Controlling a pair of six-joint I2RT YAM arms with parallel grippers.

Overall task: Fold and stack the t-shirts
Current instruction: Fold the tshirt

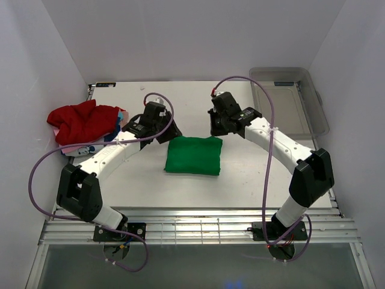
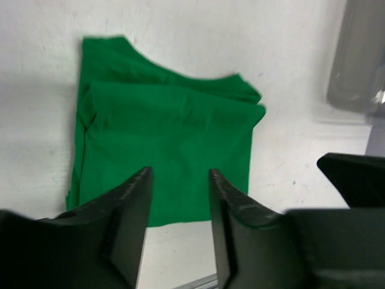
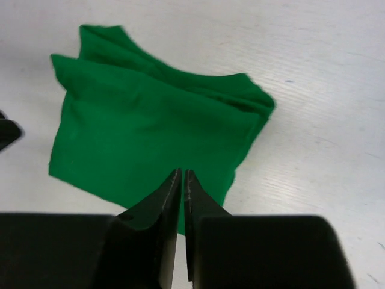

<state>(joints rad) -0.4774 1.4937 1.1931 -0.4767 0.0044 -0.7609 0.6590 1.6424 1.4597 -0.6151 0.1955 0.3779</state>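
Note:
The green t-shirt [image 1: 194,155] lies folded into a rectangle in the middle of the table; it also shows in the left wrist view [image 2: 165,144] and the right wrist view [image 3: 150,129]. The red t-shirt [image 1: 81,120] lies crumpled at the far left, on top of the pink/white printed t-shirt [image 1: 84,148]. My left gripper [image 1: 169,136] is open and empty, raised above the green shirt's far left corner [image 2: 179,174]. My right gripper [image 1: 215,129] is shut and empty, raised above its far right corner [image 3: 182,173].
A clear plastic bin [image 1: 290,99] stands at the far right of the table. Metal rails run along the table's near edge [image 1: 192,232]. White walls close in on both sides.

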